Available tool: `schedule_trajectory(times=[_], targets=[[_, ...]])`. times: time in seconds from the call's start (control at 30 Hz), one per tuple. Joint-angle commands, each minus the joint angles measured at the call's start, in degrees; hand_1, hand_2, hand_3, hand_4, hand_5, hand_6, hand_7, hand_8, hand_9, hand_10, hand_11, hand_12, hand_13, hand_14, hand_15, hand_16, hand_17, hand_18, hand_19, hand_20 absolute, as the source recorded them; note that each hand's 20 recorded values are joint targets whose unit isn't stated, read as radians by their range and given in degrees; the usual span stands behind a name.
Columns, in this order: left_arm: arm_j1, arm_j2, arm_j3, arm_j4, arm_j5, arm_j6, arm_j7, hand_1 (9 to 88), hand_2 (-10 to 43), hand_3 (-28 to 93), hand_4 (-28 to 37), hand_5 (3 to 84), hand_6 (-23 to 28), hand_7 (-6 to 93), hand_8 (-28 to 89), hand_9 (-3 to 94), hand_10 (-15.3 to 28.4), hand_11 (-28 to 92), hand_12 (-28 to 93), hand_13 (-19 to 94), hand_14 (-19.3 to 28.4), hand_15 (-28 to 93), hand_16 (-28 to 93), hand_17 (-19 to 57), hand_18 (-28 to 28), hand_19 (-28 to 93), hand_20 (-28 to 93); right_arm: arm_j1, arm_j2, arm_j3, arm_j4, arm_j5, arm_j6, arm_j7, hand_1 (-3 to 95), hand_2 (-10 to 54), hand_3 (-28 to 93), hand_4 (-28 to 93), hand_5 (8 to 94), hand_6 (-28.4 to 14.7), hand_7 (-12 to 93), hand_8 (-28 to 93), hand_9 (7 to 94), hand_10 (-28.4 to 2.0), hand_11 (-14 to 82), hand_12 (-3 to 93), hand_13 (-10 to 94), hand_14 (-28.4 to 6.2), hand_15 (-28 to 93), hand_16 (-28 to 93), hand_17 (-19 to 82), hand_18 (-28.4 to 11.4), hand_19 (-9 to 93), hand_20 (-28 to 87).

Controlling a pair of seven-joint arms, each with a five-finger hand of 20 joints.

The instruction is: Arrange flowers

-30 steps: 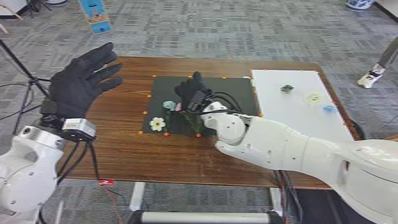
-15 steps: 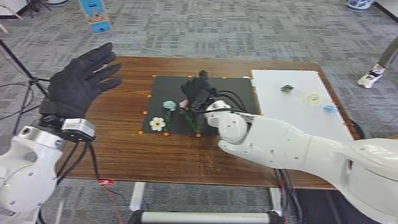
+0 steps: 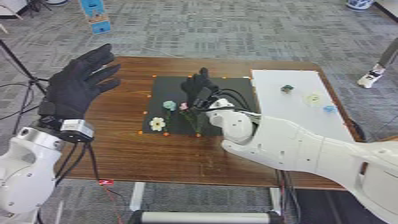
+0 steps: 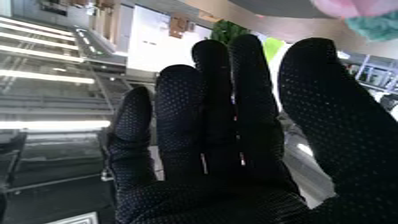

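Note:
My right hand is over the dark mat, its fingers straight and holding nothing. Left of its wrist on the mat lie a pink flower, a light blue-green flower and a white flower with green stems. In the right wrist view my right hand has its fingers extended, thumb apart, with pink petals and blue-green petals beyond the thumb. My left hand is held open at the table's left edge, away from the flowers.
A white board at the right of the table bears a dark green piece, a pale yellow flower and a small blue flower. Orange markers edge the mat. A tripod stands left of the table.
My right hand has moved slightly up and to the right, away from the pink flower, which shows more fully. The left hand has kept still.

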Motion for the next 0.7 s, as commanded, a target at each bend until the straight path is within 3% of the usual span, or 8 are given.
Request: schedule_trajectory(times=[0.03,0.13,0.3,0.47,0.53,0.7], targets=[[1.5,-1.45,-0.57,-0.60,-0.17,-0.15,-1.12,20.0,-6.4,68,-28.3,25.0,2.7,17.2,-9,20.4,10.2,17,15,18,12.9,16,4,-12.8,22.4,39,7,-3.9,5.6,8.9,-7.1,0.0,-2.0,0.5,33.5,-9.5,87,-28,51.0,0.8,36,-17,50.7,-10.7,37.7,26.9,44,-11.8,77,31,17,-19.6,75,57],[3.0,-1.99,-1.74,-1.19,-0.09,0.38,-0.86,20.0,-6.4,68,-28.3,25.0,2.7,17.3,-9,20.4,10.2,17,15,18,13.0,16,4,-12.8,22.4,39,7,-7.6,9.8,14.9,-10.1,0.7,-3.7,0.6,30.4,-9.5,86,-28,43.1,-2.7,30,-14,41.7,-13.1,35.7,27.4,40,-13.2,78,31,16,-20.3,75,56],[4.2,-2.82,-2.25,-1.29,-0.17,0.05,-1.42,20.1,-6.5,68,-28.3,25.0,2.7,17.4,-9,20.5,10.3,17,15,18,12.9,16,4,-12.8,22.4,39,7,-15.5,18.3,24.5,-14.3,1.0,-2.2,3.4,28.5,-9.5,80,-28,32.9,-7.0,21,-10,31.6,-15.8,30.1,26.6,34,-14.9,77,28,15,-20.7,75,56],[7.1,-3.75,-3.85,-2.23,-0.08,0.64,-1.30,20.2,-6.4,67,-28.3,25.0,2.7,17.4,-9,20.5,10.3,17,15,18,13.0,16,4,-12.8,22.4,39,7,-24.0,24.2,34.4,-14.5,2.5,-1.4,2.7,26.6,-9.5,76,-28,30.2,-8.1,18,-8,28.3,-16.5,25.6,26.0,31,-15.3,75,25,14,-21.1,75,56],[7.9,-3.97,-4.48,-2.54,-0.08,0.47,-1.12,20.2,-6.4,67,-28.3,25.0,2.7,17.5,-9,20.5,10.2,17,15,18,13.0,16,4,-12.8,22.4,39,7,-27.1,26.4,38.4,-15.6,5.0,-4.5,3.1,22.6,-9.5,77,-28,30.1,-8.3,16,-7,28.2,-16.8,23.4,25.8,30,-15.6,74,25,14,-21.5,74,56],[9.3,-4.49,-5.55,-3.01,0.02,1.04,-0.31,20.0,-6.5,68,-28.3,25.0,2.8,17.3,-9,20.5,10.3,17,15,18,13.0,16,4,-12.8,22.4,40,7,-33.2,31.6,44.6,-17.3,6.9,-6.1,6.8,17.7,-9.5,78,-28,27.2,-9.3,10,-6,25.7,-17.5,10.3,22.5,25,-16.6,68,23,11,-22.5,70,55]])
